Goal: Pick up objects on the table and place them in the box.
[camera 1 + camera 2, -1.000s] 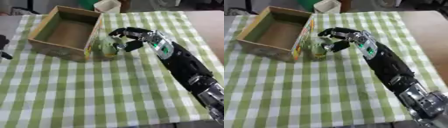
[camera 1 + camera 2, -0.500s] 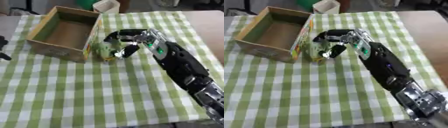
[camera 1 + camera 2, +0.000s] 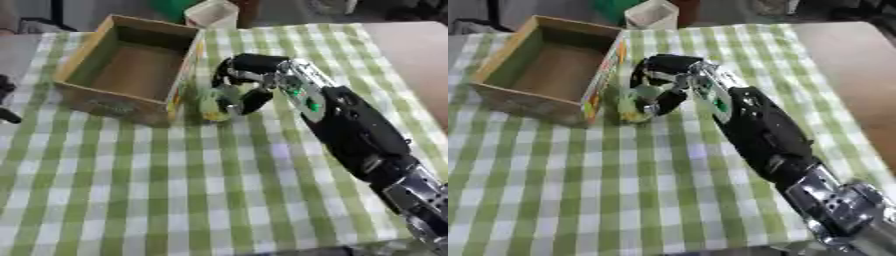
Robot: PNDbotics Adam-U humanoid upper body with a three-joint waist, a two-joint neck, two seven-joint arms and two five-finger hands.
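So my right hand [image 3: 254, 80] has its fingers [image 3: 229, 75] curled over the top of a small greenish-yellow object [image 3: 216, 101], with the thumb tucked in on the near side, so I'd call that wrapped around it, though I can't tell if it's off the cloth yet. It's blurry and see-through, maybe a little bottle or cup, standing roughly upright as far as I can make out.

The key relation: the object sits just a little to the right of the right outer wall of the cardboard box [image 3: 94, 102], which is at the far-left corner of the checked tablecloth [image 3: 175, 190]. So the box opening lies to the left of my fingers and higher than the object, meaning lift first, then go left over the wall.

Right hand is the near one; only a dark bit of my left shows, at the far left edge.

Count: one box, one object in hand. The box looks empty inside.
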